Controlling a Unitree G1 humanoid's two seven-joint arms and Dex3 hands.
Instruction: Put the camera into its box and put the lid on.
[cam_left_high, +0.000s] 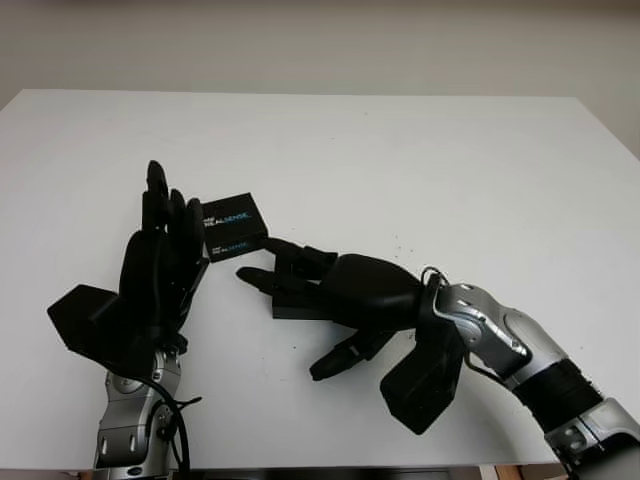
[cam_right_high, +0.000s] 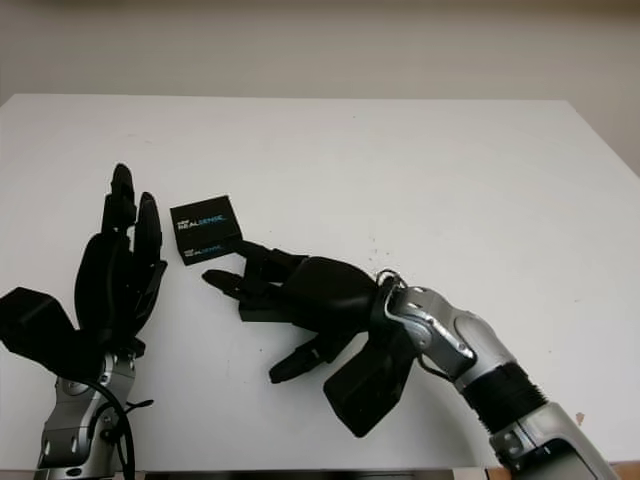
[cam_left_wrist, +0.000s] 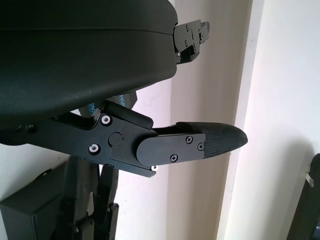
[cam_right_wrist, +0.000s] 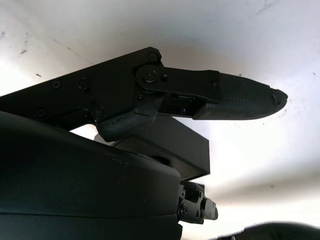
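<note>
Nearest the lens, right hand (cam_left_high: 300, 285) reaching in from the bottom right, palm down over a flat black box (cam_left_high: 300, 308) on the white desk (cam_left_high: 450, 190); fingers (cam_left_high: 272, 268) stretched forward over the box's top, thumb hanging at the near side. Hand open, not closed on the box. Left hand (cam_left_high: 165, 250) standing upright at the bottom left, open, holding nothing, fingertips just beside a second black box printed REALSENSE (cam_left_high: 234, 226). Printed box tilted, apart from the flat box and farther back, between the two hands.

Beyond the hands, bare white desk running to a pale wall (cam_left_high: 320, 40) at the back.

Right wrist view: black box corner (cam_right_wrist: 170, 145) close under the palm shell, one finger (cam_right_wrist: 235, 102) extended past it over the desk. Left wrist view: one finger (cam_left_wrist: 200, 142) held straight out, a dark box (cam_left_wrist: 30, 215) low in the corner, possibly the flat one.
</note>
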